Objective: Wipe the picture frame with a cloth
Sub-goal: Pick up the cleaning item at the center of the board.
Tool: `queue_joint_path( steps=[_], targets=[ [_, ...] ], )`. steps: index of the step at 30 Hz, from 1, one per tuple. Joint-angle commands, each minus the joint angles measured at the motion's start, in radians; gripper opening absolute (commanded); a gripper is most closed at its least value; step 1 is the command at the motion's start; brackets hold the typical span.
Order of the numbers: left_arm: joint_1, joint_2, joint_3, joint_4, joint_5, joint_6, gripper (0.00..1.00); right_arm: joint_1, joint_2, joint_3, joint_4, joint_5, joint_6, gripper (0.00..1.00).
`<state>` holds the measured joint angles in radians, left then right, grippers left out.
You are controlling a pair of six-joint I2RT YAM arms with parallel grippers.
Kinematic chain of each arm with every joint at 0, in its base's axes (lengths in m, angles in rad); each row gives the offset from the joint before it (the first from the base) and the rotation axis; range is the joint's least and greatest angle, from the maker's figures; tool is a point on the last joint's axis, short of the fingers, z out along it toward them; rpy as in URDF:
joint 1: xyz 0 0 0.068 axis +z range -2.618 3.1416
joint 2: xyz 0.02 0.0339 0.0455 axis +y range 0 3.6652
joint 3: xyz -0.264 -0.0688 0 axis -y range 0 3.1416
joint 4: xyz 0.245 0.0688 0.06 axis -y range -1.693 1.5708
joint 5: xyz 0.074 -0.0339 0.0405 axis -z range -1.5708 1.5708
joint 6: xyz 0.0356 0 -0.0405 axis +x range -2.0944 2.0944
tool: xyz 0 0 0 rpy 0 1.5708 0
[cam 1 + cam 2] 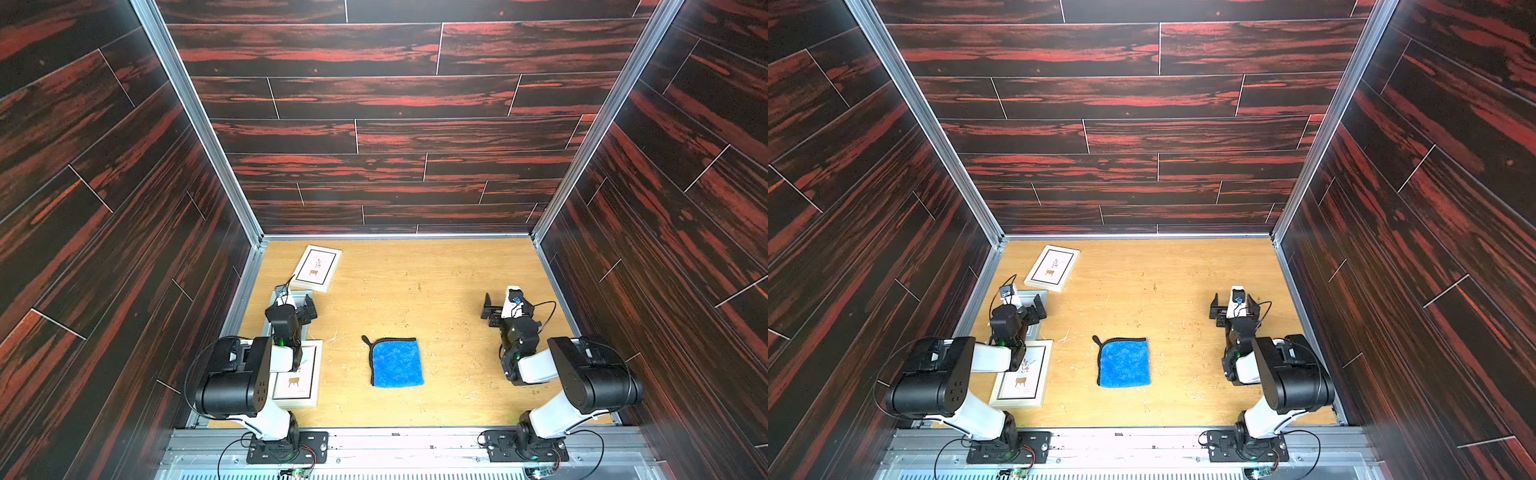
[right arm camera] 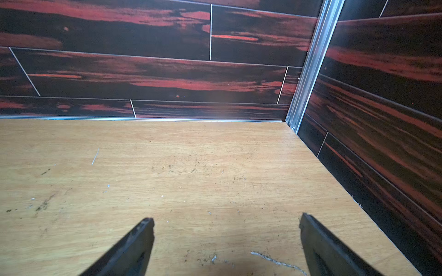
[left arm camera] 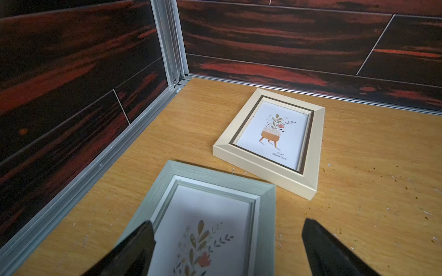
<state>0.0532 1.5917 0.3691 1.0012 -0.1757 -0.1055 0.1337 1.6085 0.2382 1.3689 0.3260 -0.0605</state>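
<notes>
The cloth (image 1: 397, 362) is laid flat and square on the worktop (image 1: 457, 270), front middle, between the two arms and touched by neither. Three picture frames are lined up along the left side, all apart from the cloth: a cream frame (image 3: 270, 141) at the far back, a grey-green frame (image 3: 215, 181) in the middle, and a pale frame (image 1: 297, 382) nearest the front, partly hidden by the left arm. Which frame is meant for wiping cannot be told. The left gripper (image 3: 227, 229) is held above the grey-green frame, jaws spread wide, nothing between them. The right gripper (image 2: 226, 221) is poised over bare worktop on the right side, jaws likewise wide apart and empty. The task is judged not begun: the cloth is not picked up and no frame is seen being wiped. Left to do: the cloth is to be grasped, carried to a frame and rubbed over it.
</notes>
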Motion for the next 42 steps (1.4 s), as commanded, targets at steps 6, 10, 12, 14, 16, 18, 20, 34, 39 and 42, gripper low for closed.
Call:
queue_joint_path(
  steps=[6, 10, 12, 14, 16, 18, 20, 34, 39, 42],
  targets=[
    [0.005, -0.006, 0.018, -0.006, -0.004, -0.005, 1.0, 0.002, 0.001, 0.008, 0.009, 0.008, 0.008, 0.98],
    [0.005, -0.008, 0.018, -0.006, -0.004, -0.005, 1.0, 0.003, -0.001, 0.007, 0.01, 0.007, 0.008, 0.98],
    [0.005, -0.008, 0.018, -0.006, -0.004, -0.005, 1.0, 0.002, -0.001, 0.007, 0.009, 0.008, 0.008, 0.98],
    [0.005, -0.007, 0.018, -0.006, -0.004, -0.004, 1.0, 0.003, 0.0, 0.007, 0.009, 0.007, 0.008, 0.98],
    [0.005, -0.007, 0.017, -0.007, -0.004, -0.005, 1.0, 0.002, -0.001, 0.007, 0.009, 0.008, 0.008, 0.98],
    [0.005, -0.008, 0.018, -0.006, -0.004, -0.006, 1.0, 0.002, 0.0, 0.008, 0.01, 0.008, 0.008, 0.98],
    [0.006, -0.007, 0.017, -0.006, -0.003, -0.005, 1.0, 0.003, 0.001, 0.007, 0.009, 0.008, 0.008, 0.98],
    [0.005, -0.165, -0.025, -0.075, 0.006, -0.006, 1.0, 0.032, -0.053, -0.031, 0.044, -0.047, -0.056, 0.98],
    [-0.006, -0.417, 0.003, -0.353, 0.022, -0.059, 1.0, 0.15, -0.236, 0.015, -0.174, 0.069, -0.149, 0.98],
    [-0.006, -0.553, 0.05, -0.531, -0.016, -0.21, 1.0, 0.199, -0.326, 0.121, -0.431, 0.06, -0.102, 0.98]
  ],
)
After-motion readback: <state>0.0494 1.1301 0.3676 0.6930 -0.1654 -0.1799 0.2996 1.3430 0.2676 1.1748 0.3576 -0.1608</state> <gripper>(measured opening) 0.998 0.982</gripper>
